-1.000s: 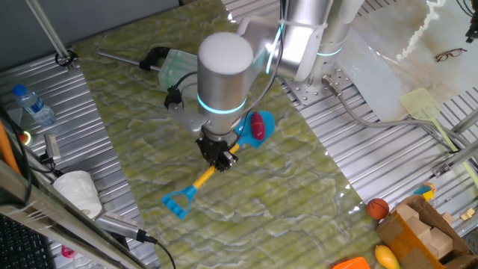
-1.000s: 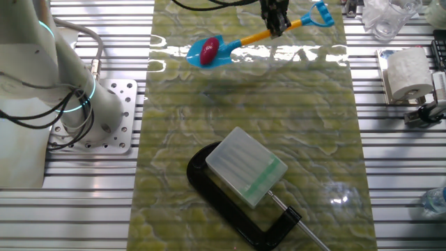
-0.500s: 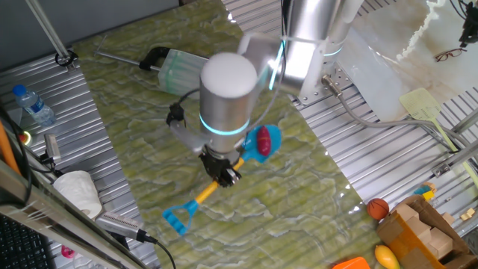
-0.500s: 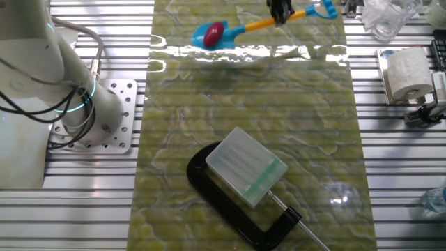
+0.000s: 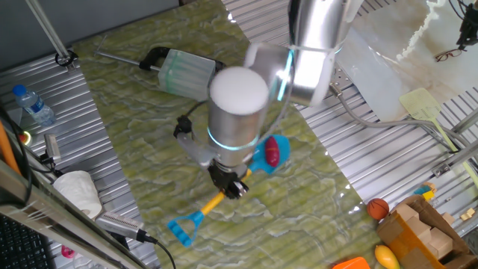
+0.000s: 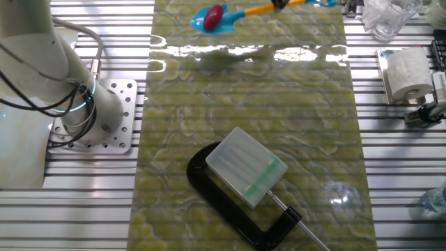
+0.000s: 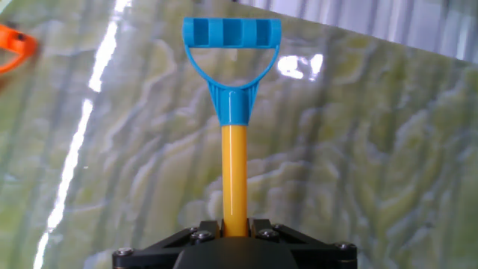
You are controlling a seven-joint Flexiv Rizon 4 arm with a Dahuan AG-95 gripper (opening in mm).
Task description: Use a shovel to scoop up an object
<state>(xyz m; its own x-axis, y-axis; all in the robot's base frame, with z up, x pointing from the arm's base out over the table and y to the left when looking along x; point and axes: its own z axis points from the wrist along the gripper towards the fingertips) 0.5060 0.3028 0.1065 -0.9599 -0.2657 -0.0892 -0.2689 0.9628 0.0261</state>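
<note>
The shovel [image 5: 237,183] carries the object [image 5: 273,152] at the gripper's [image 5: 230,187] two o'clock; keep your jaws pinching the shaft, blade level

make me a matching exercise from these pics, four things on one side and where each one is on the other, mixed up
Things
1. shovel
2. dark red oval piece
3. orange ball
4. paper roll

Places
A. on the metal slats beside a cardboard box
B. lying in the blue blade
C. held by its yellow shaft in the end effector
D. standing on the slats off the green mat's edge

Pairs: 1-C, 2-B, 3-A, 4-D
</note>
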